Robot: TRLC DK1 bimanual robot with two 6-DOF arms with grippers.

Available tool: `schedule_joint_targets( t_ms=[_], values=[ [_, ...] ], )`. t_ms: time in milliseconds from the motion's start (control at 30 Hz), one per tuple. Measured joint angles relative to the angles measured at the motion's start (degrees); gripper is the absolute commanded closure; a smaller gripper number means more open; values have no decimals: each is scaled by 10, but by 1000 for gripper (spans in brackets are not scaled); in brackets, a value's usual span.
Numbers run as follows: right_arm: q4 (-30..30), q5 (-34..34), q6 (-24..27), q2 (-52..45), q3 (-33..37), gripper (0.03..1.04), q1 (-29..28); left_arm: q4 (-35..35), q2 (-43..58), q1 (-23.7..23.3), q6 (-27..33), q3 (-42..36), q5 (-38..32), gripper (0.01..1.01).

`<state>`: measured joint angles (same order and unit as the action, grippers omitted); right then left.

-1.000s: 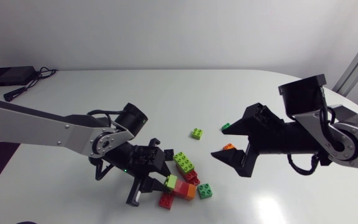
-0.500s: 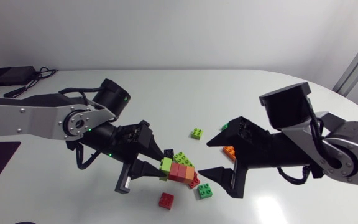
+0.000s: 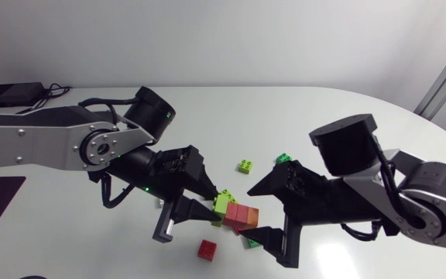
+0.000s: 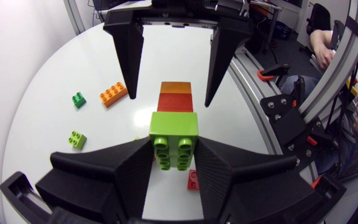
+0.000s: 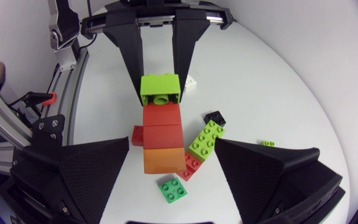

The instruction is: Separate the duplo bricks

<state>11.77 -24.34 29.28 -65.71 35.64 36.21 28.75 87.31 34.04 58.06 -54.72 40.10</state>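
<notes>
A joined stack of duplo bricks, lime, red and orange, hangs above the table. My left gripper is shut on its lime end brick, one finger on each side. My right gripper faces it, open. Its fingers stand on both sides of the orange end without touching it. In the right wrist view the stack points at my right gripper, orange brick nearest, between wide-apart fingers.
Loose bricks lie on the table under the stack: a red one, a green one, a long lime one on a red one. Further back lie a small lime brick, a green one and an orange one. A black power adapter sits back left.
My left gripper has lifted the stack off the table. My right arm has come left, bringing its open fingers around the orange end.
</notes>
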Motion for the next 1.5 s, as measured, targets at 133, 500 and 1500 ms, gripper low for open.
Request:
schedule_joint_targets(
  t_ms=[133, 500, 1500],
  values=[
    [-5, 6, -3, 0, -13, 75, 6, 0, 0, 15, -12, -9, -4, 741],
    [-34, 43, -23, 0, -16, 762, 40, 1, 0, 25, -23, -11, -11, 741],
    [8, 32, -7, 51, -29, 792, 45, 109, -52, -17, 64, -5, -142, 739]
  ],
)
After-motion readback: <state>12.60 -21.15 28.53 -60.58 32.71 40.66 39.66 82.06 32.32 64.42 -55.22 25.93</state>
